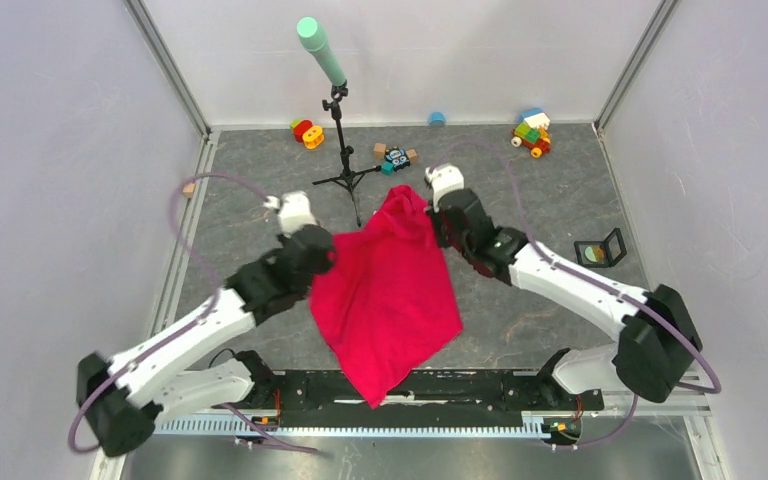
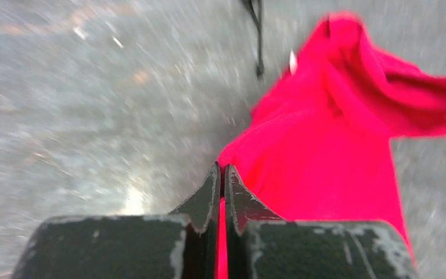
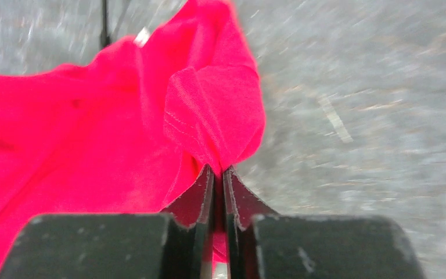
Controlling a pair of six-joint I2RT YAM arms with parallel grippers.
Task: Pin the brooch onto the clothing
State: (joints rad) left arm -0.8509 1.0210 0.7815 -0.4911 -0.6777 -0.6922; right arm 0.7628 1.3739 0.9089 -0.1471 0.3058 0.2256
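Left hand (image 2: 222,172) and right hand (image 3: 219,174) each clamp an edge of the clothing (image 1: 390,290), likely to spread it for pinning.

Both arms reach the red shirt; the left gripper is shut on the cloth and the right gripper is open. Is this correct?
Not quite. The right gripper is not open: the right wrist view shows its jaws shut on a fold of the red shirt. The left gripper is shut on the cloth, as you say.
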